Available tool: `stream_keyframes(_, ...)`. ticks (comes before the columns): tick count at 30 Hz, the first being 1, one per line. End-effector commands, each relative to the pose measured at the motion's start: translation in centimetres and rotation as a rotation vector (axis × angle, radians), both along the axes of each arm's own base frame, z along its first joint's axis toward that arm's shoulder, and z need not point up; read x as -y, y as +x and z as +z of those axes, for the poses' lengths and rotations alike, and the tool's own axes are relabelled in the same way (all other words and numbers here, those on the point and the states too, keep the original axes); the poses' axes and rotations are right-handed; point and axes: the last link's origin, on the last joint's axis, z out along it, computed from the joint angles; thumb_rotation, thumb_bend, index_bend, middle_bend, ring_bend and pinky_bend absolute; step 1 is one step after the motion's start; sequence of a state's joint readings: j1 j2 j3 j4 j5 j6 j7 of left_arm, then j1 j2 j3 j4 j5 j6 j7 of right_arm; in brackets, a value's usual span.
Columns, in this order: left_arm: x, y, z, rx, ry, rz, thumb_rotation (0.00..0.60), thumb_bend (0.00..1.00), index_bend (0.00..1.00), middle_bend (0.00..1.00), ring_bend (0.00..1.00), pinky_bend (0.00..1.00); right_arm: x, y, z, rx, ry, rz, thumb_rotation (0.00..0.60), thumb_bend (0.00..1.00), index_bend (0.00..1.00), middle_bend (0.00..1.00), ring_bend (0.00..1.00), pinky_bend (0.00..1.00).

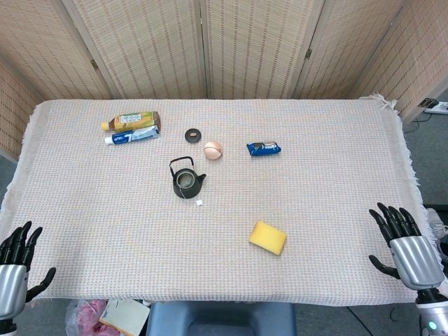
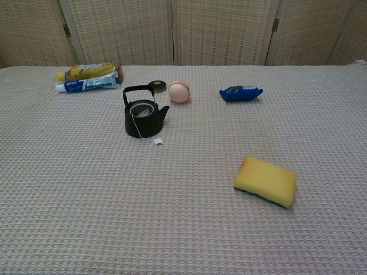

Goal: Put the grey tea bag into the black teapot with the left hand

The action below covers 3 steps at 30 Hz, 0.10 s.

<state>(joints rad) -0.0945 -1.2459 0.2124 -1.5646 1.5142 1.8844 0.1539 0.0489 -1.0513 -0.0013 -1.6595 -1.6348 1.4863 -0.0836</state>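
The black teapot (image 1: 185, 180) (image 2: 143, 116) stands lidless left of the table's middle. The grey tea bag (image 2: 141, 111) lies inside it; its string runs down the pot's front to a small white tag (image 1: 199, 203) (image 2: 158, 141) on the cloth. My left hand (image 1: 15, 269) is at the table's near left corner, fingers spread, holding nothing, far from the teapot. My right hand (image 1: 406, 245) is over the near right corner, fingers spread and empty. The chest view shows neither hand.
The round teapot lid (image 1: 193, 134) and a pink ball (image 1: 213, 150) lie behind the pot. A yellow bottle (image 1: 131, 120) and toothpaste tube (image 1: 132, 136) sit at far left, a blue packet (image 1: 264, 148) at centre right, a yellow sponge (image 1: 268, 238) (image 2: 266, 181) near the front.
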Motion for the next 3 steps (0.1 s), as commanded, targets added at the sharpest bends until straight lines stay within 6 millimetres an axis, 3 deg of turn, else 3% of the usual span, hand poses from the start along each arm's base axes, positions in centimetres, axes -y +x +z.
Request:
stream_keyframes(1, -0.52, -0.42, 0.15, 0.018, -0.021, 0.045, 0.6, 0.3, 0.0, 0.0, 0.0, 0.16, -0.14, 0.18, 0.13, 0.003, -0.016, 0.008, 0.6, 0.14, 0.0, 0.0, 0.0, 0.0)
stream_keyframes(3, -0.61, -0.46, 0.24, 0.016, -0.019, 0.048, 0.6, 0.3, 0.0, 0.0, 0.0, 0.16, -0.23, 0.31, 0.23, 0.002, -0.029, 0.016, 0.6, 0.14, 0.0, 0.0, 0.0, 0.0)
